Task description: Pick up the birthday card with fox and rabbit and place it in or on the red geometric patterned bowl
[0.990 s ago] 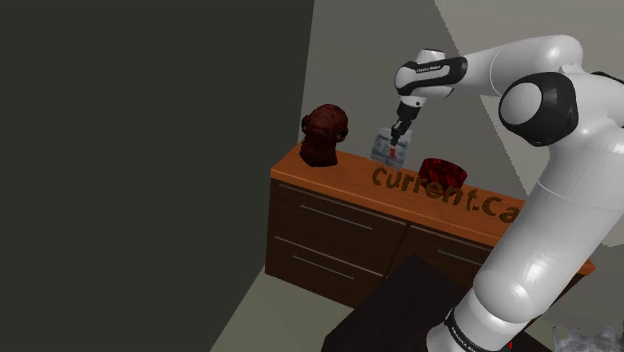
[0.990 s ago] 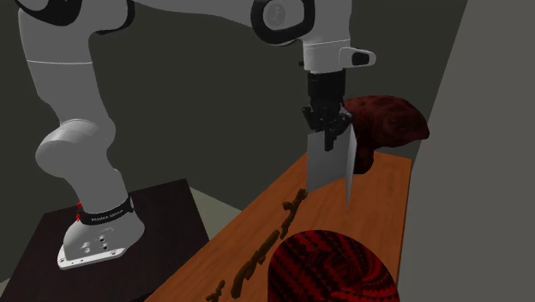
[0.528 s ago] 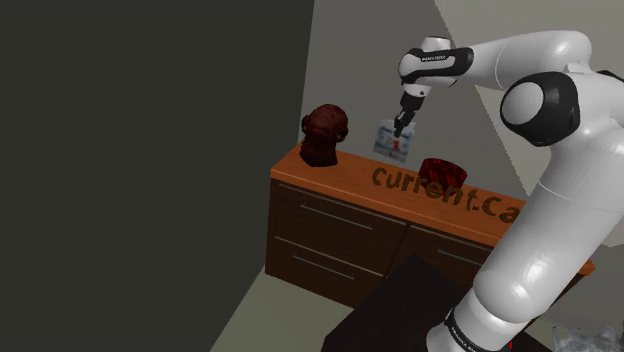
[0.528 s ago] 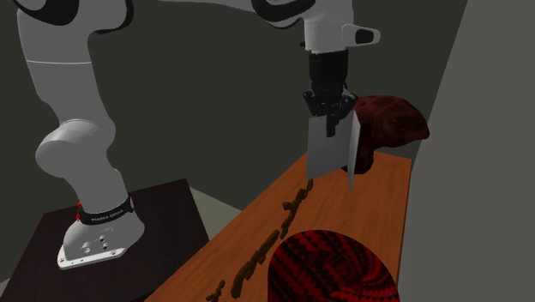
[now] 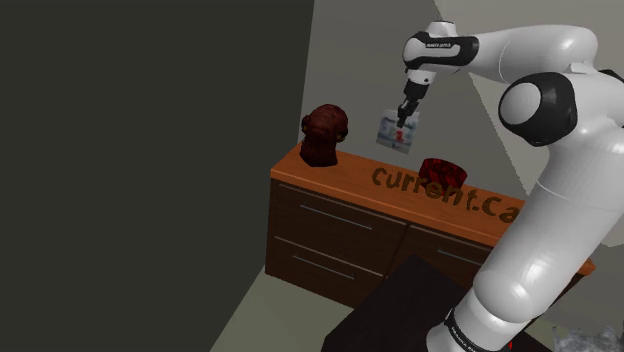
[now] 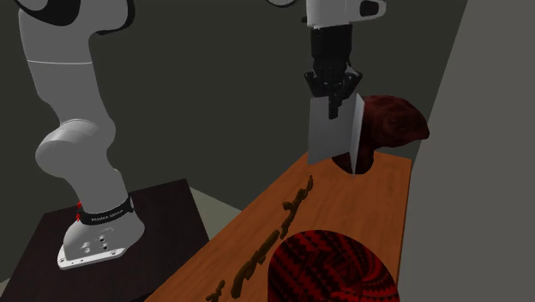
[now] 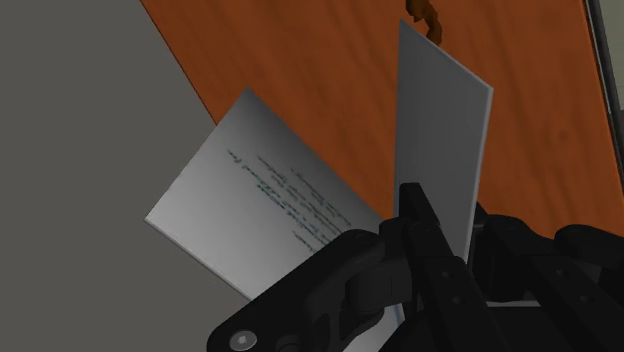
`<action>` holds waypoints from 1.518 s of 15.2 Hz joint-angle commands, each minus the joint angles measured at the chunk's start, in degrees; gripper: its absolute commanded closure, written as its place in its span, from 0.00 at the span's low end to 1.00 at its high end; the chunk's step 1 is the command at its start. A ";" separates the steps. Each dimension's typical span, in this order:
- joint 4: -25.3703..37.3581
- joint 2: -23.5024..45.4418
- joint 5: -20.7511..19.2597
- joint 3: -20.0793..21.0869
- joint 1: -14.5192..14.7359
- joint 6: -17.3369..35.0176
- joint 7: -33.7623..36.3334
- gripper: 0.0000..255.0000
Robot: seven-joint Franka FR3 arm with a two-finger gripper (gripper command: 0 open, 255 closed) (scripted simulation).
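One folded birthday card [image 6: 330, 137] hangs beneath the black tool [image 6: 333, 101], whose two fingers are clamped on the card's upper edge. The card's leaves splay apart, with printed lines showing inside. It is clear of the wooden counter [image 5: 340, 176] below the tool. The red patterned bowl [image 5: 437, 171] stands on that counter, lower than the tool and off to one side. A dark red lumpy figure [image 5: 322, 134] stands off to the other.

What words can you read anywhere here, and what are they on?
"current.ca": raised brown letters on the dresser top, the end hidden by the arm.
Printed lines inside the card, held in the gripper: too small to read.
Label on the arm's black base band: too small to read.
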 commanded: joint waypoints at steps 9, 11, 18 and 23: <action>3.33 -0.99 0.68 -3.36 -4.23 -4.43 -7.48 1.00; 3.94 -0.99 1.06 -4.56 -5.68 -5.15 -10.12 1.00; 8.67 1.31 3.67 -8.88 -11.60 -8.45 -20.02 1.00; 15.91 6.13 7.73 -12.18 -18.01 -12.39 -28.61 1.00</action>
